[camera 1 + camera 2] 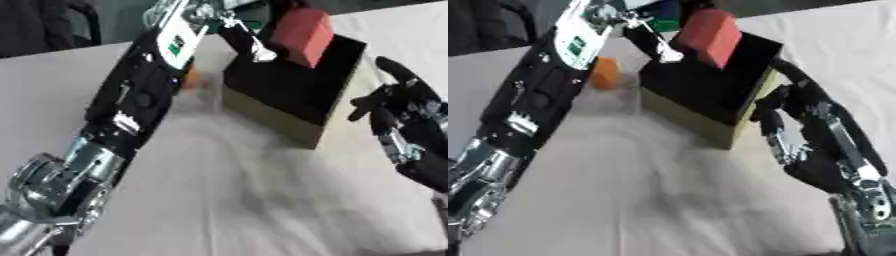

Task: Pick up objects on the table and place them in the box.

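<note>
Box (289, 95) with a dark inside and tan cardboard sides sits on the table (262, 200), which has a pale, wrinkled cloth over it. The box is up in the far middle of the table and looks turned at a slant.

A red block (302, 35) is at the far side of the box, above its dark inside. It is tilted. The left hand (654, 40) is right next to the red block, on its left side. The left arm reaches a long way from the lower left corner up to the box. The picture is blurry there, so you cannot tell if the fingers are holding the block or only touching it.

An orange thing (605, 73) lies on the table just to the left of the box, close to the left arm. In the left eye view the arm hides most of it. A small blue and green thing (661, 17) shows behind the left hand, at the far edge. It is too blurry to say what it is.

The right hand (398, 115) is just to the right of the box, near its tan side. Its fingers are a little bent and spread apart, and it holds nothing. It does not touch the box.
</note>
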